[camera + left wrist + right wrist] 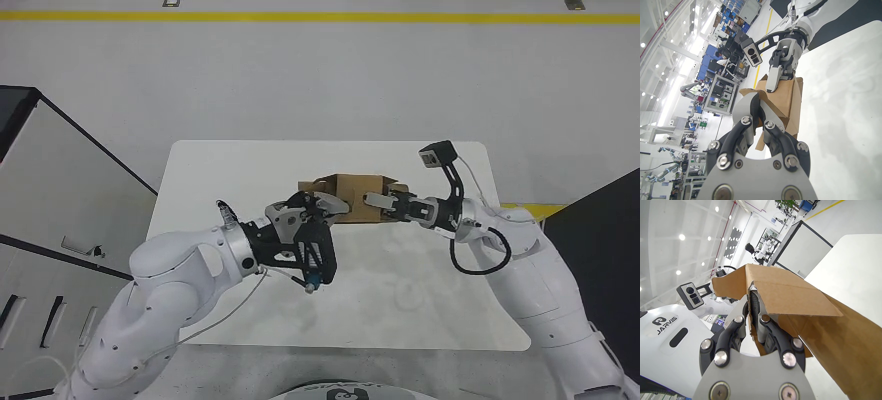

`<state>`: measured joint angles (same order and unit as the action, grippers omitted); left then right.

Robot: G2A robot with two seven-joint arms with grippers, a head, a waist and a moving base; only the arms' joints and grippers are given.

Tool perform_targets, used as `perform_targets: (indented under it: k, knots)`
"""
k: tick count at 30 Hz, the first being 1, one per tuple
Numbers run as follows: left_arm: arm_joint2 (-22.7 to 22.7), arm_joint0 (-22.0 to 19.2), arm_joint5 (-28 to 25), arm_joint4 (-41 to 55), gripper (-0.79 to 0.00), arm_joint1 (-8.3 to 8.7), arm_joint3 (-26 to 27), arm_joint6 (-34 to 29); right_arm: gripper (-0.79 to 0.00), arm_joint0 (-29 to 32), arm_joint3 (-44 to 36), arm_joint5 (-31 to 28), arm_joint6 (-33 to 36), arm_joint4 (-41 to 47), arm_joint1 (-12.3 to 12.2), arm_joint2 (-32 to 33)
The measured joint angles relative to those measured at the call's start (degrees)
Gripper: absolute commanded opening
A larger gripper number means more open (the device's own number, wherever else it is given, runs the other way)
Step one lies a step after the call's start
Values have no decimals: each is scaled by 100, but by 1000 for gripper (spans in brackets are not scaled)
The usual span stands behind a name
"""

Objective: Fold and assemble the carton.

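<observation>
A brown cardboard carton [355, 187] is held between both arms over the far middle of the white table [420, 300]. My left gripper [335, 204] is shut on the carton's left flap; in the left wrist view its fingers pinch the cardboard edge [758, 103]. My right gripper [375, 201] is shut on the carton's right side; the right wrist view has the carton wall [787, 296] clamped between the pads. The left wrist view takes in the right gripper [772, 89] on the carton's far end. The carton is clear of the table.
A dark-framed white panel [50, 180] stands off the table's left side. A yellow floor line [320, 16] runs along the far floor. Open tabletop lies in front of the carton toward the near edge.
</observation>
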<state>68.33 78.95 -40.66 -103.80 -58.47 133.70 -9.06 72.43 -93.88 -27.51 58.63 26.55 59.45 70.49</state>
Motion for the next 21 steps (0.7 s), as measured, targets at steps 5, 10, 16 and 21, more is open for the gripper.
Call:
perform_targets:
  k: [5,10,16,21]
  knots:
    - [-109,-69,28,-67,-785,-13,-17,-58,-785,5,-16,8,11,13,1,-3]
    - [-68,-43,112,-67,-785,-16,52,-129,-785,57,-39,-91,106,236,-3,48]
    - [193,90,195,44,-785,3,43,-123,-785,113,65,-251,474,875,-18,185]
    - [359,221,243,47,-785,20,74,-103,-785,198,67,-404,710,1172,-33,308]
